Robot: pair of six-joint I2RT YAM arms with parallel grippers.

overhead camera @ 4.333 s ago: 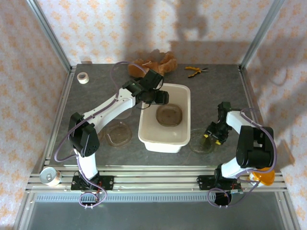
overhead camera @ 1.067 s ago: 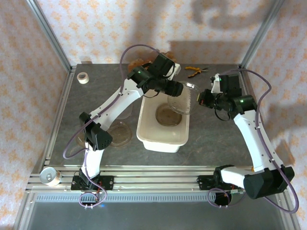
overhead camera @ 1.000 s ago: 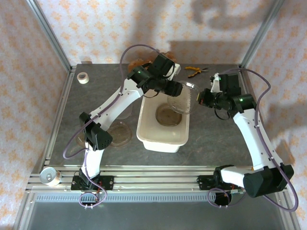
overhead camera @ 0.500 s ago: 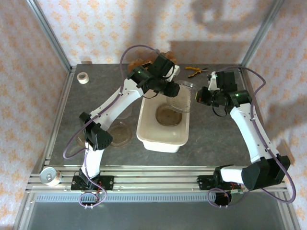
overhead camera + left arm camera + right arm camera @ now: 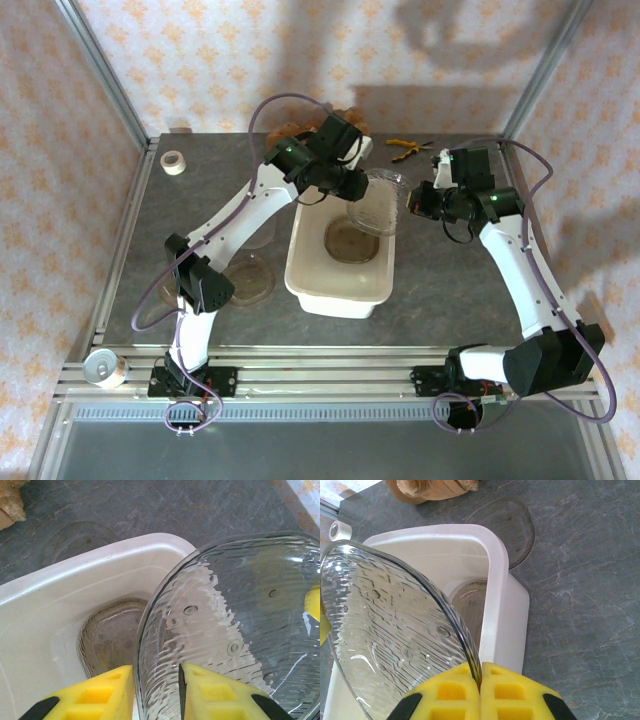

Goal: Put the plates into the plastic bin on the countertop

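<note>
A clear ribbed plate (image 5: 378, 205) hangs tilted on edge over the back right corner of the plastic bin (image 5: 310, 285). My right gripper (image 5: 480, 672) is shut on the rim of this plate (image 5: 385, 630). My left gripper (image 5: 156, 672) is open, its yellow fingers (image 5: 100, 692) either side of the opposite rim of the plate (image 5: 240, 620) with a narrow gap left. A brownish plate (image 5: 350, 240) lies flat on the bin's floor. Two more plates rest on the countertop left of the bin, one near (image 5: 248, 280) and one further back (image 5: 506, 527).
A white tape roll (image 5: 173, 162) sits at the back left and yellow-handled pliers (image 5: 408, 148) at the back right. A brown stuffed toy (image 5: 430, 490) lies behind the bin. A can (image 5: 103, 368) stands on the front rail at the left.
My left gripper's jaws have narrowed around the plate's rim. The right wrist has risen and moved well back, now holding the plate over the bin.
</note>
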